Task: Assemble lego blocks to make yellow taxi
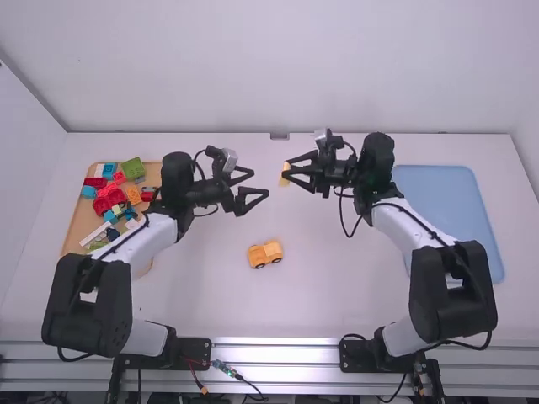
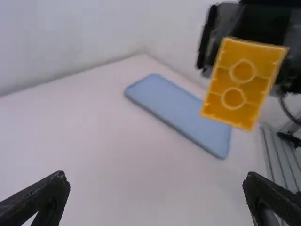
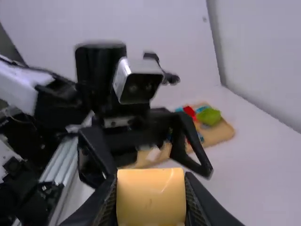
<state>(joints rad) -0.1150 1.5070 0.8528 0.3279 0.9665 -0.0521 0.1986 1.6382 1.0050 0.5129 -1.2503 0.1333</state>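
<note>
Yellow and squared-off, a block [image 3: 150, 202] is sitting nearest the right wrist camera, clamped between the fingers of the right gripper [image 3: 150, 181] and hanging above the table [image 1: 337, 286]. Across from it the left gripper [image 1: 260, 183] is drawing away with its fingers wide apart and nothing between them. Two round shapes are showing on the block's face in the left wrist view (its hollow underside, I am guessing). Down on the table, nearer the arm bases, a small yellow vehicle [image 1: 265, 254] is standing on dark wheels, well apart from both grippers. Off to the left, loose coloured blocks [image 1: 133, 169] are lying on a tan tray [image 1: 77, 229], while a blue tray [image 1: 446, 210] is resting over on the right. Judging by how the grippers are facing each other, a handover to the right one has probably just been done, with the block still needing to join the vehicle. If so, the next move is calling for the right fingers to be keeping hold of the block while the left ones are moving clear; a crooked grip would be spoiling the later press-fit.
</note>
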